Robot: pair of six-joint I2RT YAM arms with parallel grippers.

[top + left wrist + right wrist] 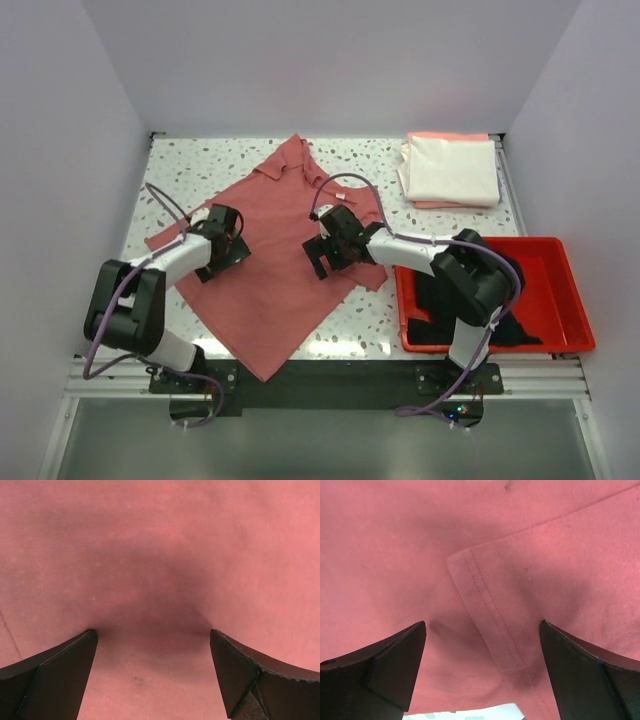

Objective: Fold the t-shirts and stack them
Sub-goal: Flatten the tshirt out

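Observation:
A dusty rose-red t-shirt (270, 290) lies spread out on the speckled table. My left gripper (226, 246) is low over its left part, open, with only flat cloth (150, 570) between the fingertips (85, 645). My right gripper (328, 250) is open over the shirt's right side, its jaws either side of a stitched sleeve hem (487, 610). A cream-white shirt (452, 168) lies folded at the back right on a peach-pink one (432, 136). A black shirt (432, 298) lies bunched in the red tray (570, 300), partly behind my right arm.
The red tray sits at the right front, right beside the right arm's base. White walls close in the table at the back and on both sides. A strip of table (470, 713) shows under the shirt's edge in the right wrist view.

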